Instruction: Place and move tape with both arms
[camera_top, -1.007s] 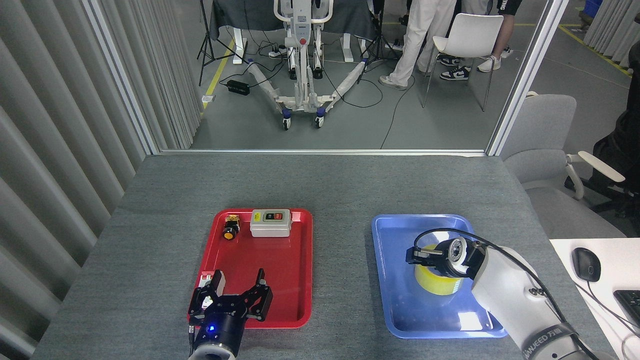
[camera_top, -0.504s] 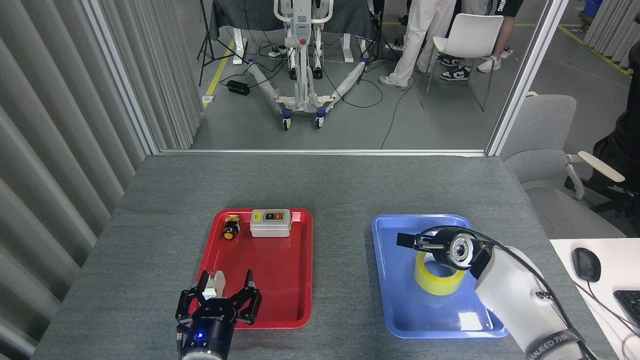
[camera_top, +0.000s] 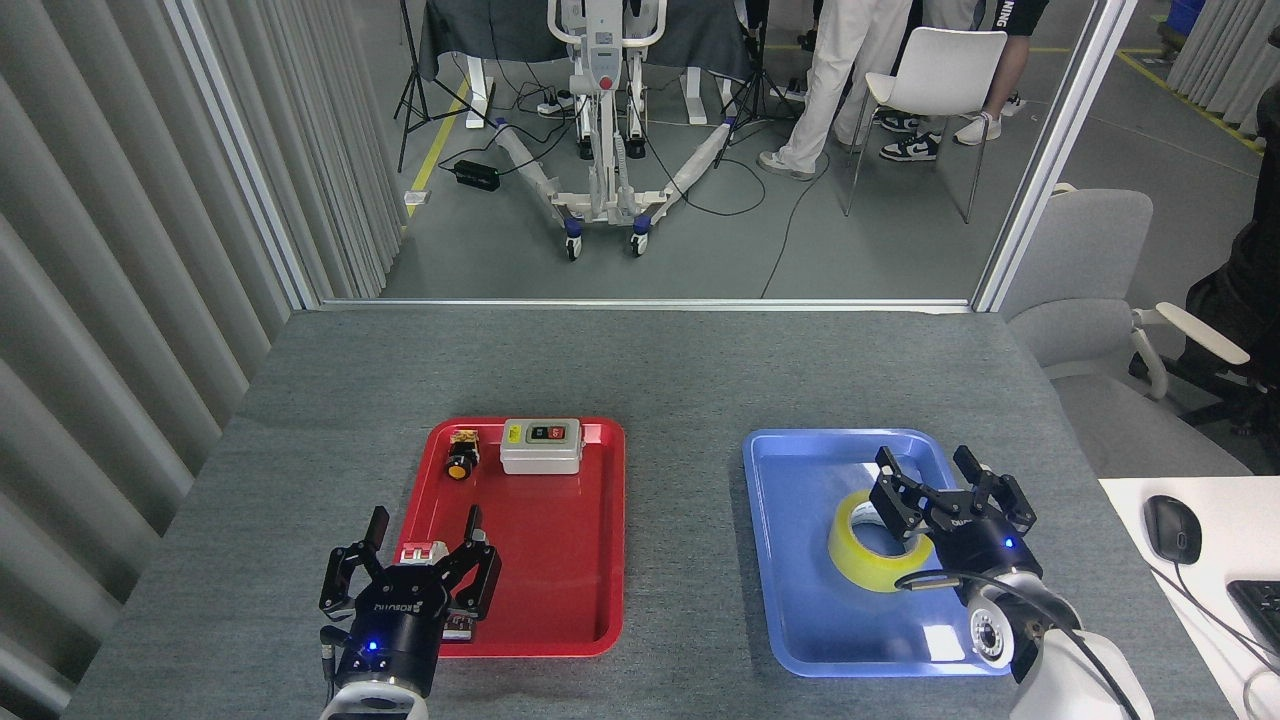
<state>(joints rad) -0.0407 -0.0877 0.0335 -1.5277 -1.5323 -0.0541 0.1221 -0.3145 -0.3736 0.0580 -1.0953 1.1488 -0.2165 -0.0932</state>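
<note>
Grey table, blue tray (camera_top: 790, 610): translucent yellow tape (camera_top: 873, 541) (flat, white core), both end effectors spread, empty.

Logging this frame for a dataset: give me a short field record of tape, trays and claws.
tape: flat in blue tray, held by nothing
right claw: open, at the roll's right edge
left claw: open, over red tray's near-left corner
red tray: grey switch box, yellow push button, small white part
surface: grey table
</note>
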